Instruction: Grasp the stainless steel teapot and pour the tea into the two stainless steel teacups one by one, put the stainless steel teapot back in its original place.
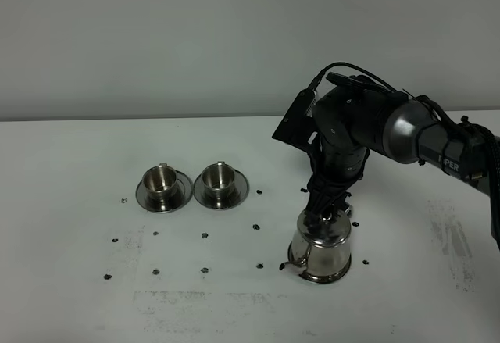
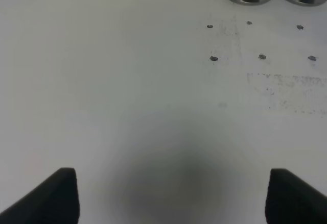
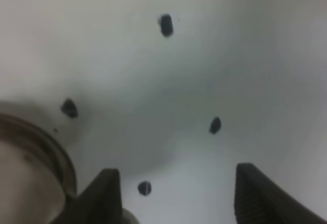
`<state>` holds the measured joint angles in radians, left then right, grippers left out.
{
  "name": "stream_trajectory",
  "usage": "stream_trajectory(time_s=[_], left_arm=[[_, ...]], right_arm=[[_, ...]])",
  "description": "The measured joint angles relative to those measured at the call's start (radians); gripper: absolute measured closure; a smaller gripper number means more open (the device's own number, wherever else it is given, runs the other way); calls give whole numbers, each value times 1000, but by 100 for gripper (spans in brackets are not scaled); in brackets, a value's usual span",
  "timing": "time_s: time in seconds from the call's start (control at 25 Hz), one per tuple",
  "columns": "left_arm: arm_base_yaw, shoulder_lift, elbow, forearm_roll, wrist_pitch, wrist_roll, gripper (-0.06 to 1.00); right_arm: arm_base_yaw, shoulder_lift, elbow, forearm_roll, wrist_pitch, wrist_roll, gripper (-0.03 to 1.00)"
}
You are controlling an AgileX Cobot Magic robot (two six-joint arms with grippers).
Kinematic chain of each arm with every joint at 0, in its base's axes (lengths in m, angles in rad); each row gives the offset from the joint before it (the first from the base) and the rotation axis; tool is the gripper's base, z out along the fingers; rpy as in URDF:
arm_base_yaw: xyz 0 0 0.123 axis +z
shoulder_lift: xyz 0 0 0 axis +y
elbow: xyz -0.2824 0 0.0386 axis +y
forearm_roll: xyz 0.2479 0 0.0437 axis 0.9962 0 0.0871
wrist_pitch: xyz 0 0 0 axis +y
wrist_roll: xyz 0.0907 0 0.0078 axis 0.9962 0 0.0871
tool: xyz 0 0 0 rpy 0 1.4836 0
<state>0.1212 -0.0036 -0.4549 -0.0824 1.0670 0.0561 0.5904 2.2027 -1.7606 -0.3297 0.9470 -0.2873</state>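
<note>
On the white desk (image 1: 70,296), the right arm (image 1: 391,128) reached down over the stainless steel teapot (image 1: 322,251), which stood at four o'clock from the two stainless steel teacups (image 1: 163,187) (image 1: 221,184). The right tool (image 3: 176,198) was spread apart, gripping nothing; the left tool (image 2: 171,193) likewise, over bare desk. Best to straddle the handle squarely, clamp firmly, then lift level. The arm read "PER"; the rest was hidden.
</note>
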Motion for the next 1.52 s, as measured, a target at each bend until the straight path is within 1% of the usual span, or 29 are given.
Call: stream_trajectory(time_s=[0.2,0.56,0.64,0.72,0.88,0.96,1.04,1.16,1.24,1.28,1.4,1.52], left_arm=[[0,0,0,0,0,0,22],[0,0,0,0,0,0,22],[0,0,0,0,0,0,22],[0,0,0,0,0,0,22],[0,0,0,0,0,0,22],[0,0,0,0,0,0,22],[0,0,0,0,0,0,22],[0,0,0,0,0,0,22],[0,0,0,0,0,0,22],[0,0,0,0,0,0,22],[0,0,0,0,0,0,22],[0,0,0,0,0,0,22]], right_arm=[[-6,0,0,-20,28,0,49],[-38,-55,0,-11,87,0,49],[-44,-57,0,-4,89,0,49],[-47,-63,0,12,67,0,49],[-49,-122,7,38,-30,31,49],[-49,-173,43,41,-106,53,49],[-51,-239,110,43,-200,72,49],[-65,-322,249,47,-357,101,49],[-83,-345,321,67,-455,107,49],[-91,-346,353,79,-488,108,49],[-104,-323,404,98,-553,109,49],[-107,-277,410,104,-568,112,49]])
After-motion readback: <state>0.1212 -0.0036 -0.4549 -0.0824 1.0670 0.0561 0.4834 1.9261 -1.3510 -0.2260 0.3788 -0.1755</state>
